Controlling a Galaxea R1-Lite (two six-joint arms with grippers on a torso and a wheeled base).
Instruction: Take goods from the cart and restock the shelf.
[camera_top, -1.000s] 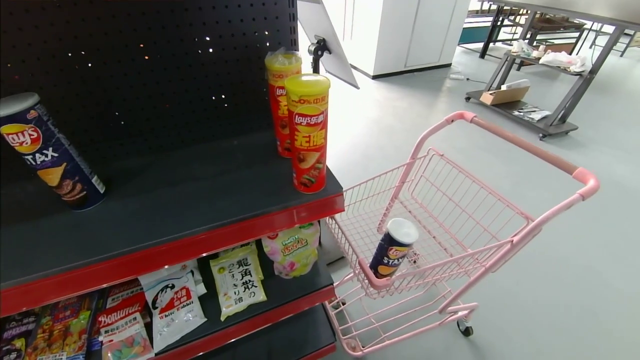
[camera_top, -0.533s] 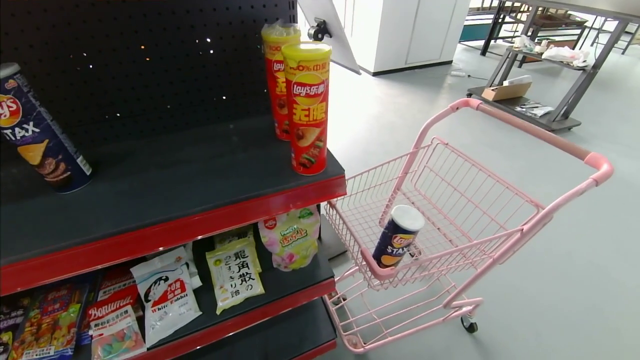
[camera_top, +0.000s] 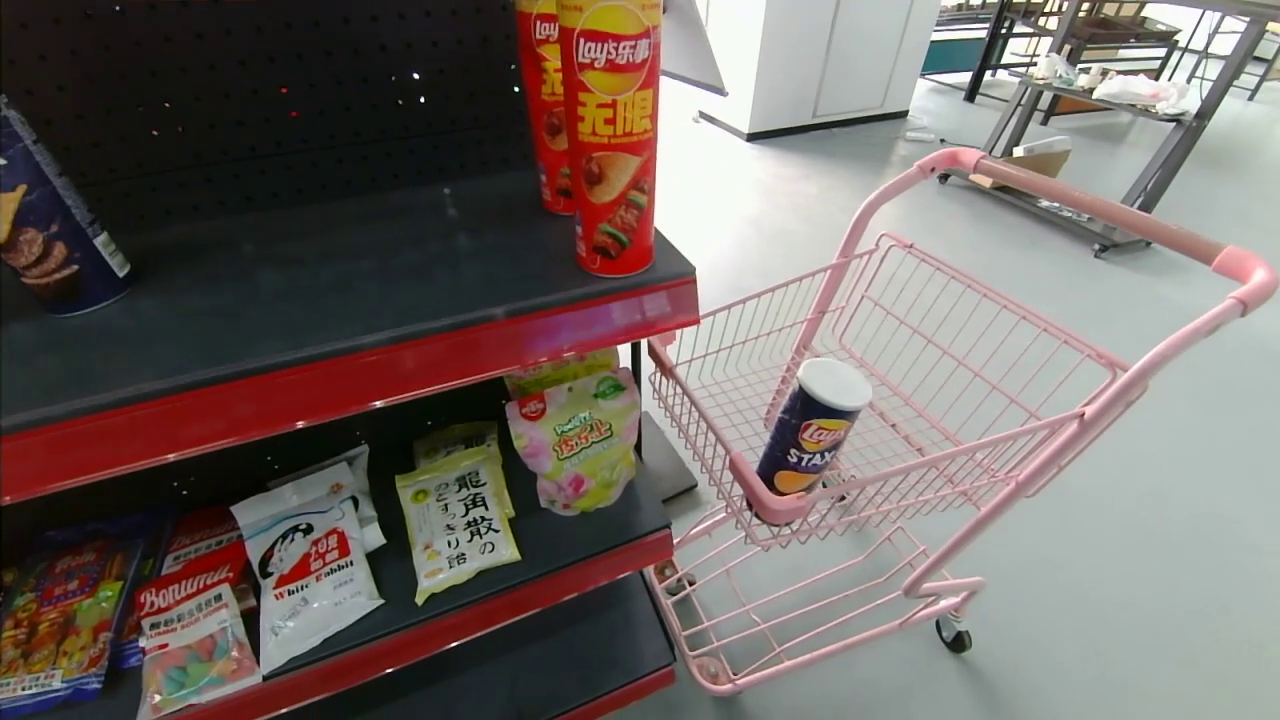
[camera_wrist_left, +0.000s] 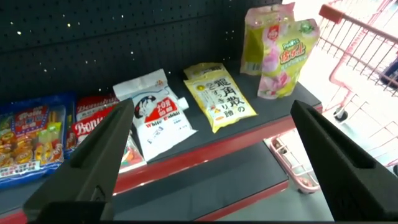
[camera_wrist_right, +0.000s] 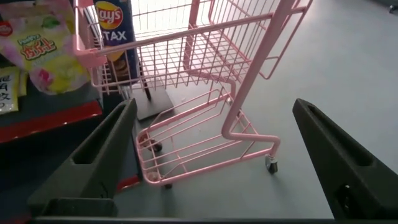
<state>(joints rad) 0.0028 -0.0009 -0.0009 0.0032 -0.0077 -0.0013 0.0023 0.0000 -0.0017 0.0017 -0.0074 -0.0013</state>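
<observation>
A dark blue chip can (camera_top: 812, 425) with a white lid stands upright in the front corner of the pink cart (camera_top: 1100, 210) to the right of the shelf. The right wrist view shows the same can (camera_wrist_right: 115, 37) behind the cart's wire wall (camera_wrist_right: 249, 81). My right gripper (camera_wrist_right: 214, 168) is open and empty, low over the floor beside the cart. My left gripper (camera_wrist_left: 211, 162) is also open and empty, facing the lower shelf's snack bags (camera_wrist_left: 217, 102). On the upper shelf board (camera_top: 300, 270) stand two red chip cans (camera_top: 610, 140) at the right end and another dark blue can (camera_top: 50, 240) at the left.
Several snack bags (camera_top: 455, 520) lie on the lower shelf (camera_top: 590, 545), with a pink-green pouch (camera_top: 575, 440) near its right end. The upper board is bare between the cans. A metal table (camera_top: 1120, 90) and white cabinets (camera_top: 820, 60) stand far behind on the open grey floor.
The whole head picture has shifted: the camera now looks lower, so shelf and cart sit higher in view. The cans and the cart themselves have not moved.
</observation>
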